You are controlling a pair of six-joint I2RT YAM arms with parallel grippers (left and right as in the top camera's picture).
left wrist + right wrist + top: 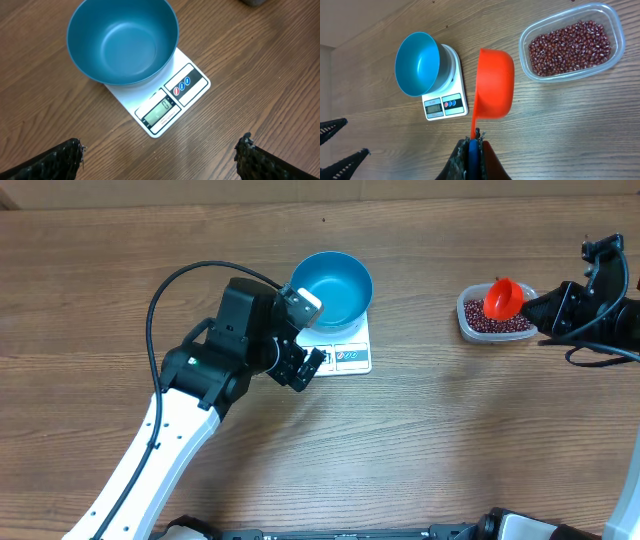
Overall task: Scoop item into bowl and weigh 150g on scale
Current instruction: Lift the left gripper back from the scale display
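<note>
In left wrist view only: scale [125,98] display [161,111] digits visible.

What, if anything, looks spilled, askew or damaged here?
Nothing stands out. The empty bowl sits on the scale, the beans lie inside their tub, and none are scattered on the table.

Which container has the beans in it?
The clear tub, filled with beans; the blue bowl on the scale is empty, and the orange scoop shows none.
</note>
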